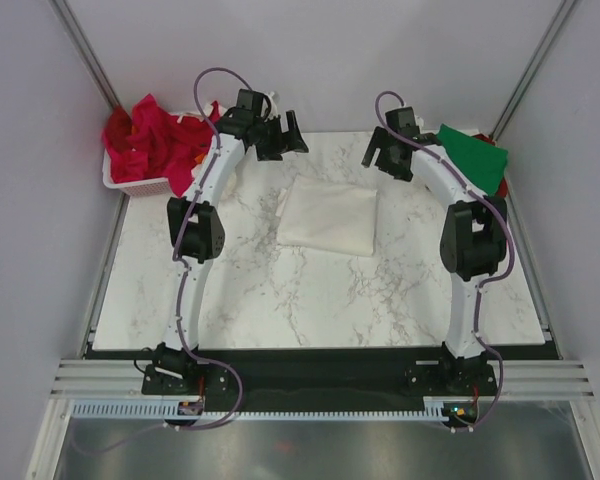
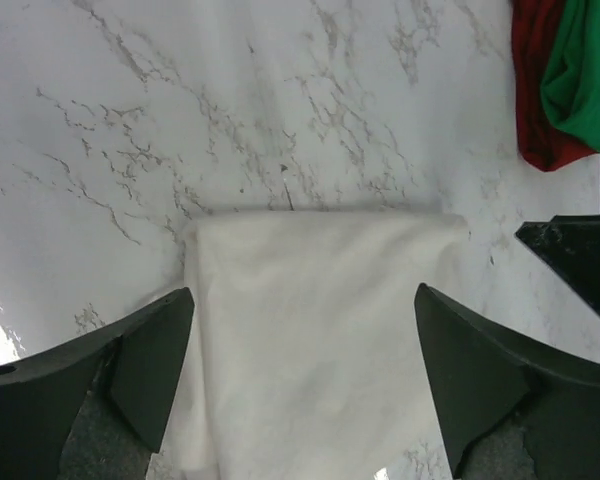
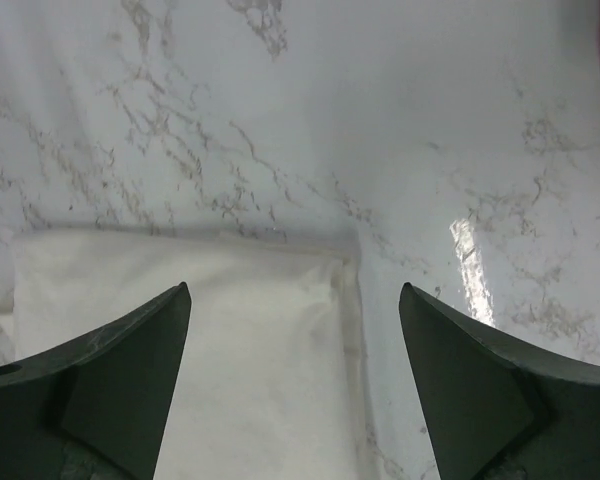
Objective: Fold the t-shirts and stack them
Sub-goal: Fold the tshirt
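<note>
You'll see a white plastic basket (image 1: pixel 136 185) at the far left corner of the desk (image 1: pixel 280 295), which is grey-veined white marble.

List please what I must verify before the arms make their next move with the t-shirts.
1. Left fingers open, holding nothing: ok.
2. Right fingers open, holding nothing: ok.
3. White t-shirt folded, lying flat on the table: ok.
4. Green t-shirt lies over a red t-shirt at the far right; neatly folded: cannot tell.
5. Red t-shirts in the basket crumpled, not folded: not ok.
</note>
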Controlling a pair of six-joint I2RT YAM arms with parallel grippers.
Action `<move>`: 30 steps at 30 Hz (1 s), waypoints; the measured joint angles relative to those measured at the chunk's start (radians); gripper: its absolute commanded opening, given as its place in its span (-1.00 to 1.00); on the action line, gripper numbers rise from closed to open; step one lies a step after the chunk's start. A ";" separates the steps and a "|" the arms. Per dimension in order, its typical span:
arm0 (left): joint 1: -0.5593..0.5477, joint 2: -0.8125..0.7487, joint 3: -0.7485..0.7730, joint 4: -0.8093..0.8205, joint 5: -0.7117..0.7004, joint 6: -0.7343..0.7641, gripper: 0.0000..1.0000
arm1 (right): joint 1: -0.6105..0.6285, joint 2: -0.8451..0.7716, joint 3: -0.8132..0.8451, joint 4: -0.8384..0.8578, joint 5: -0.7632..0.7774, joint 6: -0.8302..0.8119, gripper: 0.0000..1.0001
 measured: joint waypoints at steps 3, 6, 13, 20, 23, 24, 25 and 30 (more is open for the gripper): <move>0.014 0.083 0.079 -0.072 0.021 -0.001 1.00 | -0.024 0.051 0.068 -0.017 0.015 0.000 0.89; 0.020 0.075 0.068 -0.143 0.032 0.000 0.99 | -0.034 0.011 0.034 -0.023 0.029 -0.002 0.92; -0.008 -0.181 -0.204 -0.190 0.013 0.019 0.99 | -0.040 -0.248 -0.352 0.111 -0.132 -0.002 0.96; -0.039 -0.642 -0.624 -0.151 -0.032 0.064 1.00 | -0.113 -0.216 -0.619 0.330 -0.447 0.010 0.96; -0.038 -0.833 -0.827 -0.113 -0.057 0.079 0.99 | -0.135 -0.179 -0.646 0.390 -0.520 0.023 0.96; -0.037 -0.893 -0.901 -0.095 -0.066 0.083 1.00 | -0.139 -0.174 -0.647 0.418 -0.528 0.025 0.96; -0.035 -0.943 -0.967 -0.087 -0.074 0.086 1.00 | -0.141 -0.169 -0.649 0.438 -0.536 0.026 0.96; -0.034 -1.146 -1.295 -0.042 -0.128 0.092 1.00 | -0.153 -0.118 -0.653 0.577 -0.597 0.072 0.92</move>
